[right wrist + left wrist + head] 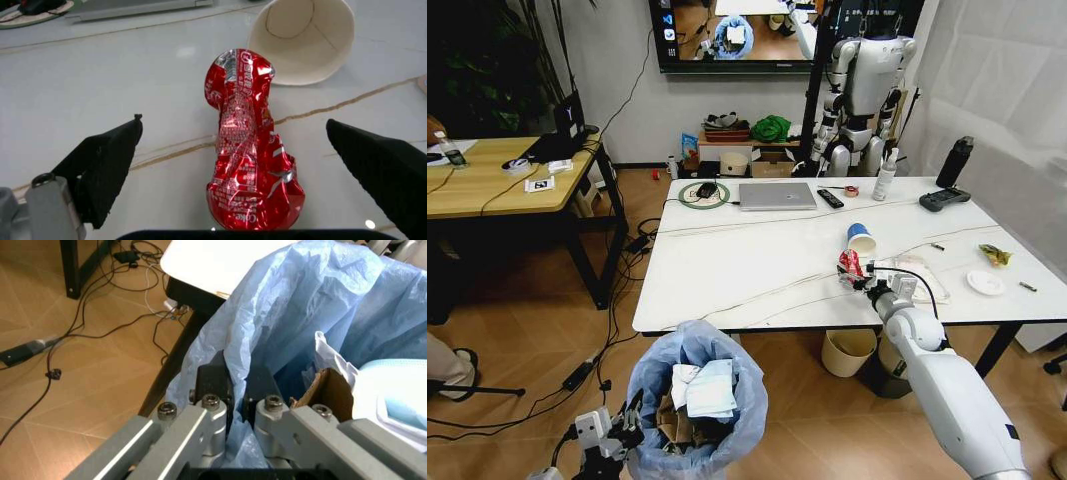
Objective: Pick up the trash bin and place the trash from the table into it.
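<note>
The trash bin (pixel 697 400), lined with a crinkly light-blue bag, hangs below the table's front edge with cardboard and white paper inside. My left gripper (pixel 237 390) is shut on its bag-covered rim (pixel 267 330). On the white marble table (pixel 747 260), my right gripper (pixel 859 280) stands open around the crushed red can (pixel 250 155), its black fingers (pixel 107 160) on either side without touching. A blue-white paper cup (pixel 300 40) lies on its side just beyond the can. A flat white packet (pixel 922 275) and a small white plate (pixel 985 283) lie further right.
A silver laptop (pixel 777 195), black remote (pixel 830 198), controller (pixel 944 199), dark bottle (pixel 955 160) and a green ring with a mouse (pixel 704 193) sit at the table's far side. A wooden desk (pixel 497 175) stands left. A cream bin (pixel 848 351) is under the table. Cables cross the floor.
</note>
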